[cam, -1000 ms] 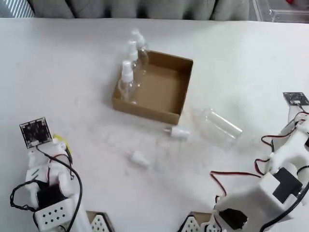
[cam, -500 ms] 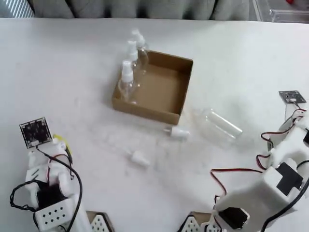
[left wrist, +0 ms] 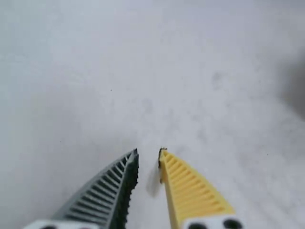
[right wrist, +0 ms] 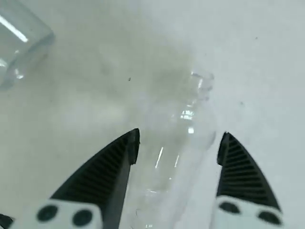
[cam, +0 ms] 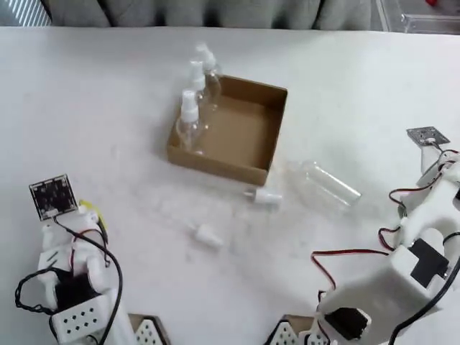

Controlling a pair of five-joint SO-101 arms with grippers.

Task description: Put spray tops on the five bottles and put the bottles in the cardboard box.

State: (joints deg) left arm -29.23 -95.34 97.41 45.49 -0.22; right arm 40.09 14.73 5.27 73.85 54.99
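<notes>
White table (cam: 86, 93) | clear capless bottle (right wrist: 167, 181) lying flat | right tool (right wrist: 180, 134) wide open astride it | left tool (left wrist: 148, 153) barely ajar, empty

Over box (cam: 215, 164): right part open from above, three capped bottles (cam: 190, 118) crowd its left wall. Near-right corner hemmed by lying bottle (cam: 325, 188) and spray top (cam: 264, 195). Second top (cam: 207, 235) farther in front. Left of box, broad open desk (cam: 93, 108).

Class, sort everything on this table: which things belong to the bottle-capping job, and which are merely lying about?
Job: cardboard box; three capped bottles; uncapped bottle; second uncapped bottle; two loose spray tops.
Lying about: clear container at the far right.
</notes>
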